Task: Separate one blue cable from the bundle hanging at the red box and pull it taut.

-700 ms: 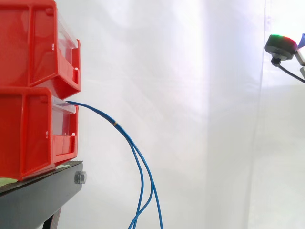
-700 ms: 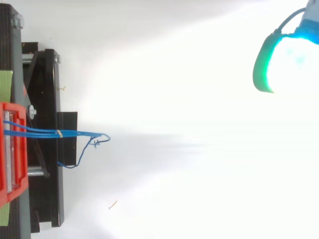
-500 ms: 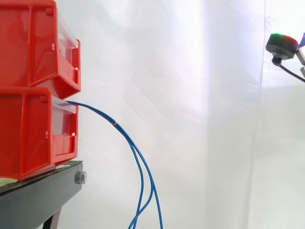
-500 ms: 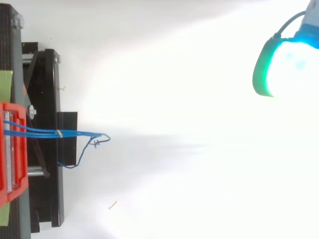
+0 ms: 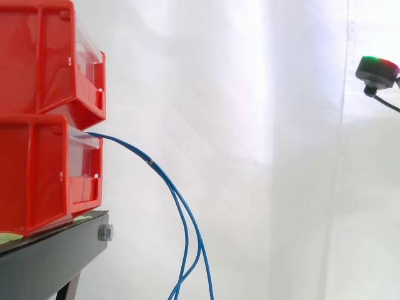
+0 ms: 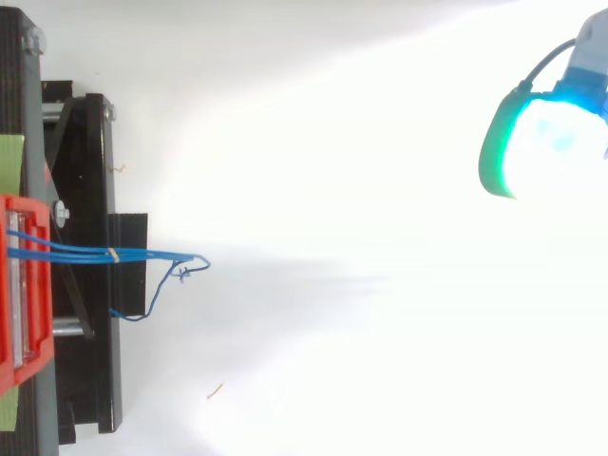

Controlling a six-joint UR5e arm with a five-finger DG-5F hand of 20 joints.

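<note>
Blue cables [image 5: 152, 163] hang from red bin [image 5: 31, 175], hand [image 6: 543, 138] well apart.

A black stand [image 5: 56, 256] sits in the lower left corner of the side view, with a silver bolt [image 5: 105, 233] at its right end; a pale green sheet [image 5: 7, 237] lies flat on its top; the lower red bin [image 5: 37, 181] sits on that sheet; the upper red bin [image 5: 44, 56] is stacked on the lower one, at the upper left
</note>
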